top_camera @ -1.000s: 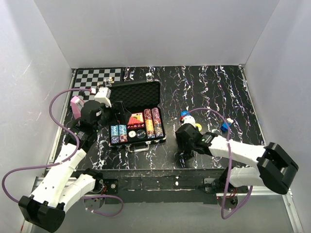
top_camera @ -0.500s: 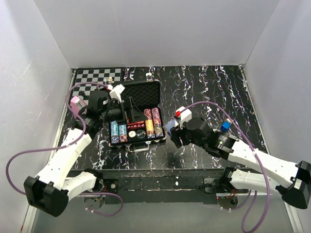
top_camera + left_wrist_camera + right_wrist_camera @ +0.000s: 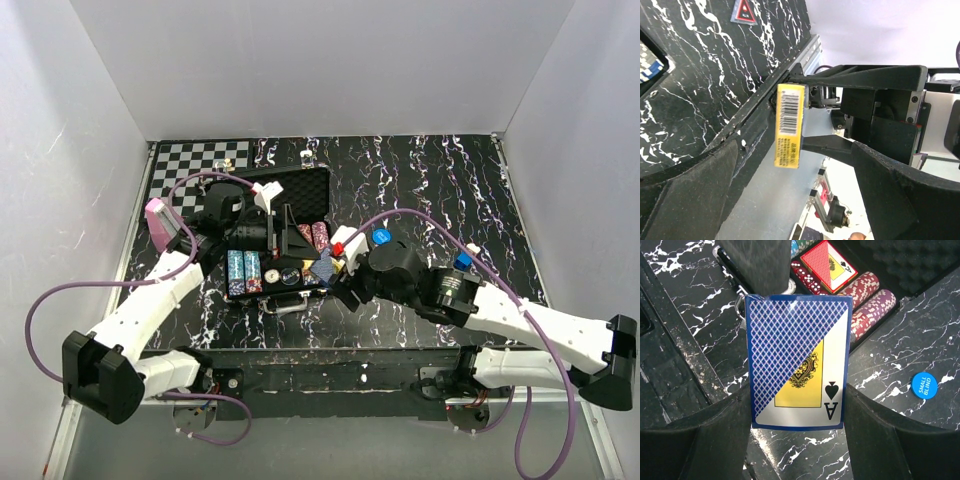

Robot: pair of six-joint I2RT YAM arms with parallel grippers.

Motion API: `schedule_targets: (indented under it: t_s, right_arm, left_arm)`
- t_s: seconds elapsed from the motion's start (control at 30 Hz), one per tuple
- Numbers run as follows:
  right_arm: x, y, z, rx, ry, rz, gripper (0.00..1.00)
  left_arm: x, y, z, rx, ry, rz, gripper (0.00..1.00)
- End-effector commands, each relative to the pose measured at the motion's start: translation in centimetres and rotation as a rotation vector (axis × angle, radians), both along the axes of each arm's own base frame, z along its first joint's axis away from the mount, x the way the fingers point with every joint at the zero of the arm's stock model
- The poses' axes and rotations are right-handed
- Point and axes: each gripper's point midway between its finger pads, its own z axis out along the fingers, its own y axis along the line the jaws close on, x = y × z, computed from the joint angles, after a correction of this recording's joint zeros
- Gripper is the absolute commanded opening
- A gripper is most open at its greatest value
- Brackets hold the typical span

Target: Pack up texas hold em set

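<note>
Here — rectangular crosshatched blue deck (image 3: pixel 797 362), foam-lined briefcase (image 3: pixel 300 190)

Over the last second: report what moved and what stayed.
The right hand swung left to the right edge of the case, carrying the blue card deck. The left hand, open and empty, moved right over the open case. Case, chip rows and blue button stayed put.

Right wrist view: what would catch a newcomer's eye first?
The blue card deck, an ace of spades on its box, fills the middle, clamped in the right gripper. Behind it the open briefcase shows a red deck and chip rows, and a blue Small Blind button lies on the table at right.
</note>
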Motion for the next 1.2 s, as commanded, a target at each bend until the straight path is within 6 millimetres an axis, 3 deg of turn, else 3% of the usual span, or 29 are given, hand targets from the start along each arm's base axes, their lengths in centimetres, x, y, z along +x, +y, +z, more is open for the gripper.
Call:
schedule_targets:
  t_s: [0.0, 0.17, 0.3, 0.7, 0.77, 0.83, 0.93, 1.17]
  right_arm:
    - [0.3, 2.0, 4.6, 0.097, -0.094, 0.055, 0.32]
    - [0.0, 3.1, 5.6, 0.112, -0.115, 0.089, 0.32]
    - [-0.2, 3.4, 5.7, 0.108, -0.12, 0.102, 0.32]
    - [0.1, 3.5, 5.3, 0.086, -0.126, 0.092, 0.34]
    - [0.4, 3.3, 5.3, 0.091, -0.126, 0.064, 0.46]
    - [0.7, 3.3, 5.2, 0.1, -0.128, 0.043, 0.65]
    - [1.4, 2.8, 4.8, 0.107, -0.127, -0.02, 0.8]
    - [3.1, 0.4, 4.9, 0.215, -0.108, -0.186, 0.87]
  left_arm:
    - [-1.3, -1.2, 1.2, -0.039, -0.013, -0.072, 0.98]
    - [-1.6, -1.5, 0.2, -0.006, -0.01, -0.079, 0.98]
    - [-1.8, -1.6, 0.4, -0.013, -0.012, -0.096, 0.87]
    - [-1.8, -1.5, -0.3, 0.003, 0.001, -0.084, 0.0]
    - [-1.7, -1.4, -0.4, 0.007, -0.006, -0.075, 0.0]
    - [-1.4, -1.3, -0.4, 0.017, -0.022, -0.051, 0.0]
    - [-0.5, -0.7, -0.3, 0.048, -0.075, 0.024, 0.0]
    - [2.9, 3.8, -1.9, 0.135, -0.139, 0.356, 0.0]
